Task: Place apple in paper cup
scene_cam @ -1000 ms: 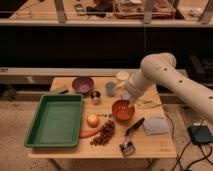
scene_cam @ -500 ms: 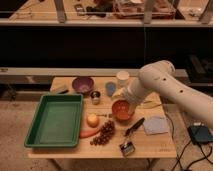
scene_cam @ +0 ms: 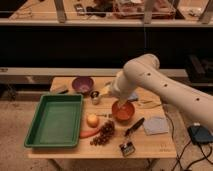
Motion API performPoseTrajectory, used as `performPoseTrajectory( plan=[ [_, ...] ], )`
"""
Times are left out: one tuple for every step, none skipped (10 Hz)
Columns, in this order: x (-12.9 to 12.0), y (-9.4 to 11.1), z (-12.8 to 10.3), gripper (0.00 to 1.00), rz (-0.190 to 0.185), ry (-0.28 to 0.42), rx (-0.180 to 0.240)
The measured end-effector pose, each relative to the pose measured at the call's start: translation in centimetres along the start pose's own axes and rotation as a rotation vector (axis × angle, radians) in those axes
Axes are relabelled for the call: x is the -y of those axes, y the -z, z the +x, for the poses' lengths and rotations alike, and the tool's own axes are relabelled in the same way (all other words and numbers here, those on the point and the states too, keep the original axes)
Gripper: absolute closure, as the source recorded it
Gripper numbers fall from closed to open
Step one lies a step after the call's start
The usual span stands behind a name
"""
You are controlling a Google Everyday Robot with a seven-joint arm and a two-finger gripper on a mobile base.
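- The claw (scene_cam: 120,103) is held high over an orange bowl (scene_cam: 123,113) near the middle of the table (scene_cam: 165,147). Its fingers are spread, and nothing is seen pinched between them.
- The claw is carried by a thick white arm (scene_cam: 160,85), which is stretched in from the right across the back half of the table.
- The paper cup is hidden behind that arm and cannot be made out.
- The apple (scene_cam: 92,120) is found on the table left of the orange bowl, just beside the right wall of a green tray (scene_cam: 55,120) and apart from the claw.
- A carrot (scene_cam: 88,133) is laid just in front of the apple, and a bunch of dark grapes (scene_cam: 104,134) is set beside it, in front of the orange bowl.
- A small metal cup (scene_cam: 95,96) and a purple bowl (scene_cam: 82,84) are placed behind the apple, toward the back edge.
- A black-handled tool (scene_cam: 134,127) is laid at a slant right of the grapes, and a grey cloth (scene_cam: 156,126) is spread flat further right.
- The table is made of pale wood and is set on a dull beige floor (scene_cam: 15,160).
- A black box (scene_cam: 201,134) with cables is seen on the floor at the right.
- Behind the table a long dark counter front (scene_cam: 75,47) is run across the room, and cluttered things are seen on top of it.
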Motion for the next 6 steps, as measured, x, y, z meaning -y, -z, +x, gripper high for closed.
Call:
performPoseTrajectory(
  plan=[
    [1.6, -1.4, -0.6, 0.35, -0.037, 0.085, 0.011],
    [2.2, -2.9, -1.1, 0.35, -0.079, 0.150, 0.018],
    [2.2, -5.3, -1.7, 0.35, -0.136, 0.206, 0.022],
    [1.8, -7.3, -1.9, 0.35, -0.170, 0.230, 0.029],
    [1.0, -9.0, -1.9, 0.35, -0.197, 0.234, 0.039],
    [0.0, -11.2, -1.6, 0.35, -0.236, 0.236, 0.056]
  ],
)
